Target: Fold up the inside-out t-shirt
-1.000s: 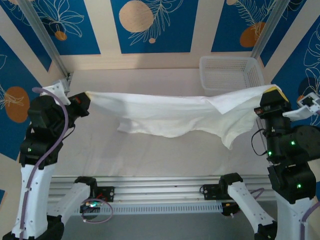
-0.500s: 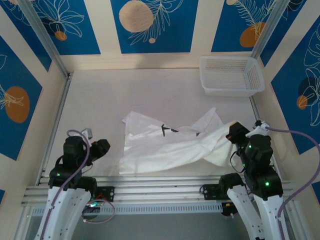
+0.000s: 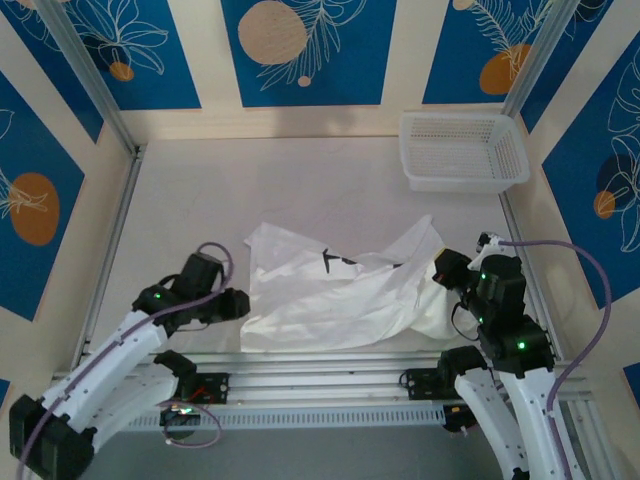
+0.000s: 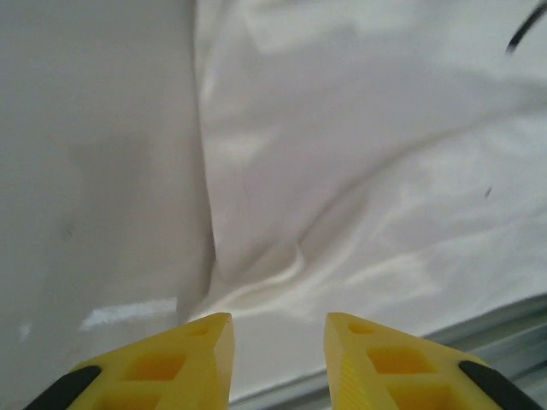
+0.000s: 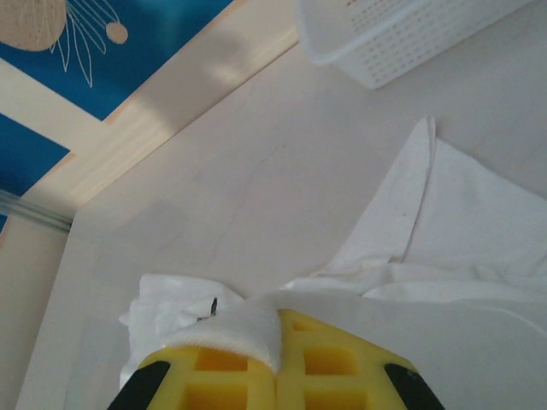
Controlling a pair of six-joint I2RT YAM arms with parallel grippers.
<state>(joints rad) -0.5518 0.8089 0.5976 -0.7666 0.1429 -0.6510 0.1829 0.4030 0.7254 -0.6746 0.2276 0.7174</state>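
Readable text: none found.
Checked small dark mark point(image 3: 331, 259) on white t-shirt point(image 3: 330, 300): too small and blurred to read as letters or numbers.

One t-shirt point(image 3: 330, 300); one mesh basket point(image 3: 463, 150); one table point(image 3: 300, 190); two hands: left hand point(image 3: 234, 304), right hand point(image 3: 444, 268).

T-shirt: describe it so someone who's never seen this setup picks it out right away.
Start at the pale table and look at its near half. The t-shirt is the crumpled white cloth spread there, its right edge pinched in the right tool. Unlike the rigid white mesh basket in the far right corner, it is soft, wrinkled and carries a small dark mark.
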